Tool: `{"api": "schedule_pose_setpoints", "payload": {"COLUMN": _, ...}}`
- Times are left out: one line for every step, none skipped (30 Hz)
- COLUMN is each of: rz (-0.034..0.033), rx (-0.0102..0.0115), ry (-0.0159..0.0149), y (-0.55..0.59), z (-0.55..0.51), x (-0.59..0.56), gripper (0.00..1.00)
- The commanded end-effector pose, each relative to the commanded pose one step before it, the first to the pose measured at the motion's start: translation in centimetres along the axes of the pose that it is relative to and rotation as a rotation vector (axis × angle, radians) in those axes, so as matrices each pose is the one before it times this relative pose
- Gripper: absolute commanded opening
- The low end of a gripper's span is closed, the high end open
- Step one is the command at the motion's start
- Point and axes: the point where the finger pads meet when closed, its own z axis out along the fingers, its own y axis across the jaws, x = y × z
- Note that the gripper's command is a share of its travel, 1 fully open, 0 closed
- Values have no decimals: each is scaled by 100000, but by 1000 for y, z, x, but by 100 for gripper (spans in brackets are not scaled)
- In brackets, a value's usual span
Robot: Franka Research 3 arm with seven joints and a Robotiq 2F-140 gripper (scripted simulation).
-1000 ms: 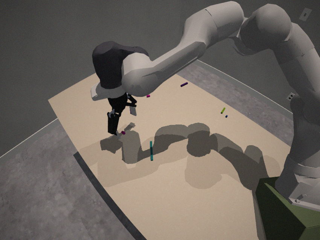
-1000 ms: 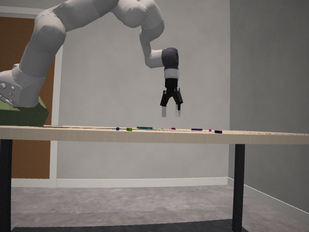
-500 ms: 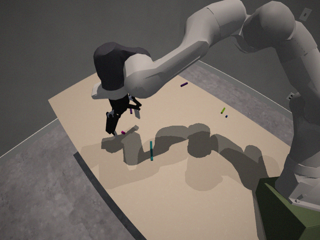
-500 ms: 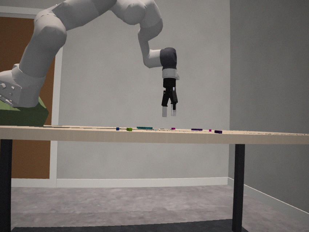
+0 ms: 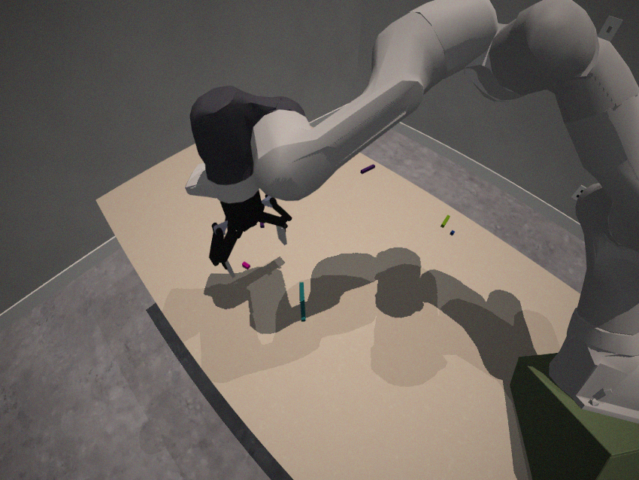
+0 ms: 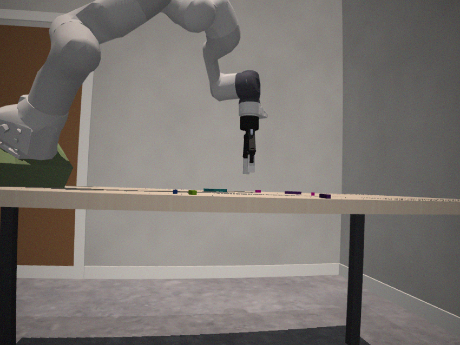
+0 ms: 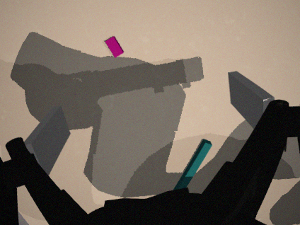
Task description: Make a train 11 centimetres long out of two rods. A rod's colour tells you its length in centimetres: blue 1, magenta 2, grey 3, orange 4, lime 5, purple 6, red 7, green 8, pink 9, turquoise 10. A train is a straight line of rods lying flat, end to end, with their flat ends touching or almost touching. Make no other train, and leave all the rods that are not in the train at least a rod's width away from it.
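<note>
Turquoise rod lying flat, magenta rod well apart, gripper above table, jaws wide apart

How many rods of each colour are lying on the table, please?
Blue rod: 1
Lime rod: 1
Turquoise rod: 1
Magenta rods: 2
Purple rods: 2
Total: 7

Perhaps a lab: robot arm, table.
</note>
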Motion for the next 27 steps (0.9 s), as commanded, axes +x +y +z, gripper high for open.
{"api": "schedule_pose_setpoints", "payload": {"rz": 15159, "rx": 759, "ry": 1250, "y": -214, "z": -122, "x": -171, "gripper": 100}}
{"api": "schedule_pose_setpoints", "payload": {"rz": 0, "rx": 0, "ry": 0, "y": 0, "z": 0, "x": 0, "gripper": 100}}
{"api": "schedule_pose_setpoints", "payload": {"rz": 4164, "rx": 0, "ry": 7, "y": 54, "z": -3, "x": -202, "gripper": 100}}
{"api": "schedule_pose_setpoints", "payload": {"rz": 1537, "rx": 0, "ry": 2, "y": 23, "z": -1, "x": -74, "gripper": 100}}
{"api": "schedule_pose_setpoints", "payload": {"rz": 1531, "rx": 0, "ry": 2, "y": 25, "z": -1, "x": -73, "gripper": 100}}
{"api": "schedule_pose_setpoints", "payload": {"rz": 1530, "rx": 0, "ry": 2, "y": 26, "z": -1, "x": -73, "gripper": 100}}
{"api": "schedule_pose_setpoints", "payload": {"rz": 1529, "rx": 0, "ry": 1, "y": 27, "z": -1, "x": -73, "gripper": 100}}
{"api": "schedule_pose_setpoints", "payload": {"rz": 1527, "rx": 0, "ry": 1, "y": 28, "z": -1, "x": -72, "gripper": 100}}
{"api": "schedule_pose_setpoints", "payload": {"rz": 1528, "rx": 1, "ry": 1, "y": 30, "z": -1, "x": -72, "gripper": 100}}
{"api": "schedule_pose_setpoints", "payload": {"rz": 1527, "rx": 1, "ry": 0, "y": 31, "z": -1, "x": -71, "gripper": 100}}
{"api": "schedule_pose_setpoints", "payload": {"rz": 1529, "rx": 1, "ry": 0, "y": 32, "z": -1, "x": -71, "gripper": 100}}
{"api": "schedule_pose_setpoints", "payload": {"rz": 1529, "rx": 1, "ry": 0, "y": 34, "z": -1, "x": -71, "gripper": 100}}
{"api": "schedule_pose_setpoints", "payload": {"rz": 1528, "rx": 1, "ry": 0, "y": 35, "z": 0, "x": -70, "gripper": 100}}
{"api": "schedule_pose_setpoints", "payload": {"rz": 1532, "rx": 1, "ry": -1, "y": 36, "z": 0, "x": -70, "gripper": 100}}
{"api": "schedule_pose_setpoints", "payload": {"rz": 1533, "rx": 1, "ry": -1, "y": 38, "z": 0, "x": -69, "gripper": 100}}
{"api": "schedule_pose_setpoints", "payload": {"rz": 1534, "rx": 1, "ry": -1, "y": 39, "z": 0, "x": -69, "gripper": 100}}
{"api": "schedule_pose_setpoints", "payload": {"rz": 1534, "rx": 1, "ry": -2, "y": 40, "z": 0, "x": -68, "gripper": 100}}
{"api": "schedule_pose_setpoints", "payload": {"rz": 0, "rx": 0, "ry": 0, "y": 0, "z": 0, "x": 0, "gripper": 100}}
{"api": "schedule_pose_setpoints", "payload": {"rz": 0, "rx": 0, "ry": 0, "y": 0, "z": 0, "x": 0, "gripper": 100}}
{"api": "schedule_pose_setpoints", "payload": {"rz": 4167, "rx": 1, "ry": -6, "y": 113, "z": 0, "x": -184, "gripper": 100}}
{"api": "schedule_pose_setpoints", "payload": {"rz": 1541, "rx": 0, "ry": -3, "y": 45, "z": 0, "x": -66, "gripper": 100}}
{"api": "schedule_pose_setpoints", "payload": {"rz": 1535, "rx": 0, "ry": -3, "y": 46, "z": 0, "x": -65, "gripper": 100}}
{"api": "schedule_pose_setpoints", "payload": {"rz": 1531, "rx": 0, "ry": -3, "y": 47, "z": 0, "x": -65, "gripper": 100}}
{"api": "schedule_pose_setpoints", "payload": {"rz": 1533, "rx": 0, "ry": -4, "y": 48, "z": 0, "x": -64, "gripper": 100}}
{"api": "schedule_pose_setpoints", "payload": {"rz": 1530, "rx": 0, "ry": -4, "y": 50, "z": 0, "x": -63, "gripper": 100}}
{"api": "schedule_pose_setpoints", "payload": {"rz": 1531, "rx": 0, "ry": -4, "y": 51, "z": 0, "x": -62, "gripper": 100}}
{"api": "schedule_pose_setpoints", "payload": {"rz": 1530, "rx": 0, "ry": -4, "y": 52, "z": 0, "x": -62, "gripper": 100}}
